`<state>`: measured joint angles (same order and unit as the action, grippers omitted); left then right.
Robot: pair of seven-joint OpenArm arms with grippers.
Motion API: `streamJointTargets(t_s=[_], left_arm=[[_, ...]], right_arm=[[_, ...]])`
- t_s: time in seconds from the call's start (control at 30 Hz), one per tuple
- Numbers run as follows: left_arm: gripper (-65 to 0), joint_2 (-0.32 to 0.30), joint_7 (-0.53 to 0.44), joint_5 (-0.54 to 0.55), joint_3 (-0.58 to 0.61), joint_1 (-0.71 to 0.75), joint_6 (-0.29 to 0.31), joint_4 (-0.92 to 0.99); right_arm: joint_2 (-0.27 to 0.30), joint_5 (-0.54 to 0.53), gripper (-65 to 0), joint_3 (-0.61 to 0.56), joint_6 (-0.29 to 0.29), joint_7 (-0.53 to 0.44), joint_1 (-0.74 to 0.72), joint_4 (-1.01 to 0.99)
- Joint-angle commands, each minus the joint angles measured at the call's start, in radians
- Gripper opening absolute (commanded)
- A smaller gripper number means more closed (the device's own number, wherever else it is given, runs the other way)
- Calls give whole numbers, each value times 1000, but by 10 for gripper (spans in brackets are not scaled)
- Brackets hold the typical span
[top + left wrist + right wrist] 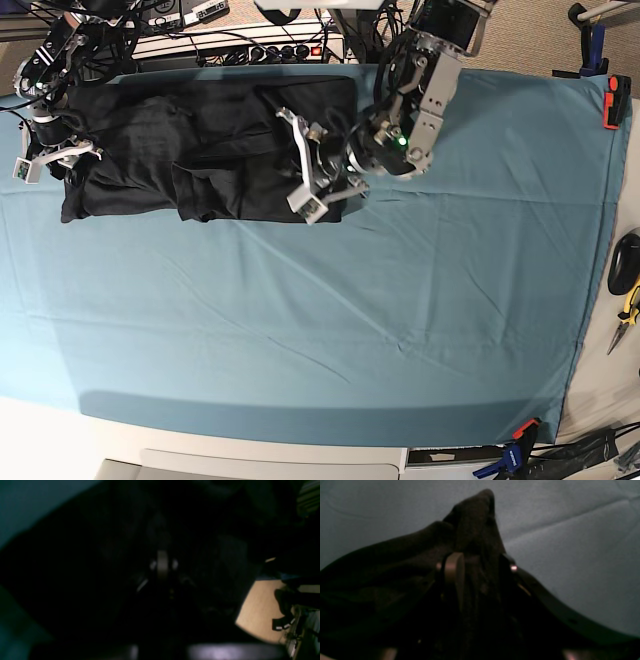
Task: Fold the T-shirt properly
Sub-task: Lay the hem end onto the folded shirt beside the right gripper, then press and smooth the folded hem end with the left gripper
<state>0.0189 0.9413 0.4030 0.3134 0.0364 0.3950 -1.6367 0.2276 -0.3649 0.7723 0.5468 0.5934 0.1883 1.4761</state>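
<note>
The T-shirt is black and lies crumpled in a wide band at the back left of the teal cloth. My left gripper is at its right edge. In the left wrist view the fingers are pressed together, with the T-shirt dark all around them. My right gripper is at the shirt's left edge. The right wrist view shows that right gripper part open around a raised bunch of the T-shirt, lifted off the teal cloth.
A power strip and cables run along the table's back edge. An orange clamp holds the cloth's far right corner and a blue clamp holds its front edge. Pliers lie past the right edge.
</note>
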Motion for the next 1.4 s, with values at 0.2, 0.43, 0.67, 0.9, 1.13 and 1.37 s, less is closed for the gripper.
streamJointTargets(t_s=[0.2, 0.43, 0.67, 0.9, 1.13, 1.37], left_arm=[[-650, 20, -43, 16, 134, -8, -22, -18], [-650, 52, -42, 122, 207, -9, 4, -18], [-650, 59, -37, 44, 177, -42, -21, -18], [-650, 42, -37, -111, 93, -64, -86, -18], [-650, 26, -92, -136, 90, -48, -102, -16], [-650, 35, -135, -179, 90, -55, -137, -10]], right_arm=[[19, -13, -416, 6, 3, -26, -8, 14], [19, -13, -416, 6, 3, -27, -8, 14], [19, -12, -416, 6, 3, -26, -8, 14], [19, -13, -416, 6, 3, -27, -8, 14], [19, -13, -416, 6, 3, -27, -8, 14], [19, -13, -416, 6, 3, -27, -8, 14]])
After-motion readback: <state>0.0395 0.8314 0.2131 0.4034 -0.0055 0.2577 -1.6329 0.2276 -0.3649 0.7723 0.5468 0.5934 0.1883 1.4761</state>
